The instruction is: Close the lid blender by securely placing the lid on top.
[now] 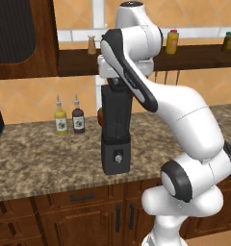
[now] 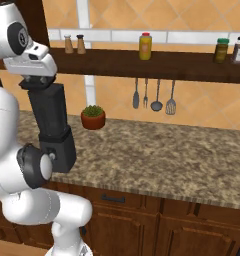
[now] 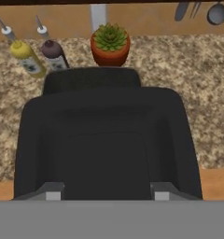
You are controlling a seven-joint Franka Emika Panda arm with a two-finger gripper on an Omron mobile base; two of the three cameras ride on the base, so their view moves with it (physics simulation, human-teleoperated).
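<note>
Right now the gripper [image 1: 118, 82] sits directly on top of the blender [image 1: 116, 129], which stands upright on the counter [image 1: 45, 163] with its knob facing the robot. In the hand view the lid [image 3: 107, 140] shows as a black slab with rounded corners, and the two grey fingertips [image 3: 53, 191] rise in front of its near edge. The fingers look drawn in and clamped on the lid, holding it level at the mouth of the jar. Whether it has seated fully or rests just above the rim is too dark to tell. Two sauce bottles [image 1: 69, 117] stand to the left of the blender and a small potted plant [image 2: 93, 117] sits just behind it, both clear of the jar. The lid looks light, stiff and smooth, so it should not bend under the grip, though a slick edge could slip if it is pushed at an angle. Holding it across two opposite sides, near the middle, seems the sound choice, since that keeps it flat. The blender is tall on a narrow base and probably tips more easily than it slides, so any push to seat the lid should go straight down.
</note>
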